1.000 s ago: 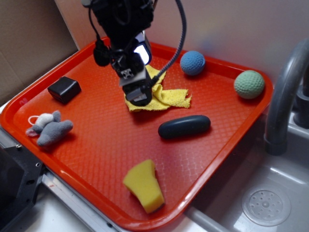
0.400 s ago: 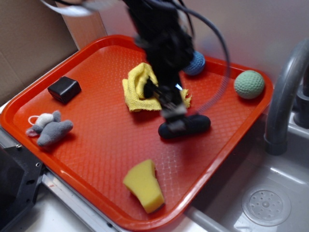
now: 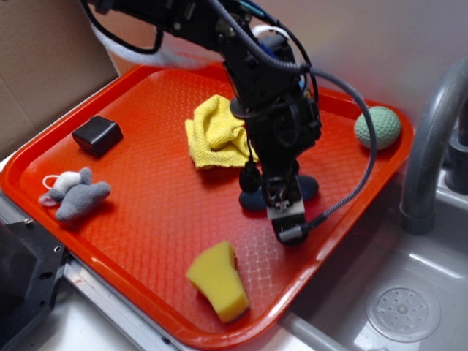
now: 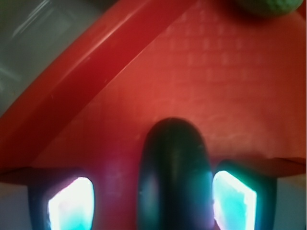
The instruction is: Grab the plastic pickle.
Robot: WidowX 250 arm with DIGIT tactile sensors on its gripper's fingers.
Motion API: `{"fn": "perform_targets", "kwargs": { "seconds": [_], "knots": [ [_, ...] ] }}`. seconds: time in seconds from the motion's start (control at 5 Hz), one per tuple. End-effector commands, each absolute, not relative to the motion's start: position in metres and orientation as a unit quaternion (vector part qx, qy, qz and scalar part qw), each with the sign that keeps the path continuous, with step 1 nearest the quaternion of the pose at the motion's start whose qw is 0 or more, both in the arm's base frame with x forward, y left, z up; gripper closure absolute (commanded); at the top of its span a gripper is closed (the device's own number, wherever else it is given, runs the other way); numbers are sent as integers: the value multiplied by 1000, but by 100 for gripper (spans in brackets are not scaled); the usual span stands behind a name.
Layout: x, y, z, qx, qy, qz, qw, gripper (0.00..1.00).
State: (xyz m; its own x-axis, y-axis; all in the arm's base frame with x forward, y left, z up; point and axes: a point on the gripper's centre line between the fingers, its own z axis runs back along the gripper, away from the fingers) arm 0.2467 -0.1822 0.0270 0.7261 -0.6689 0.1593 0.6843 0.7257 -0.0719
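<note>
Two fingers flank one plastic pickle on one tray.

The red tray looks like hard plastic with a fine waffle texture and a smoother, slightly shiny rim. The plastic pickle is smooth, dark and mostly matt with a soft sheen. Yellow rag is nubby woven cloth, the yellow sponge porous foam, the little mouse fuzzy plush. The green ball looks knitted. Faucet is smooth grey, semi-gloss.
</note>
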Motion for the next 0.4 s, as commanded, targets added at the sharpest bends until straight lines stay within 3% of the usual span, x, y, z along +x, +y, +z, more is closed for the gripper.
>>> {"fn": "perform_targets", "kwargs": {
  "seconds": [0.0, 0.2],
  "knots": [
    [235, -196, 44, -55, -79, -360, 928, 100],
    [241, -161, 59, -18, -68, -302, 951, 100]
  ]
}}
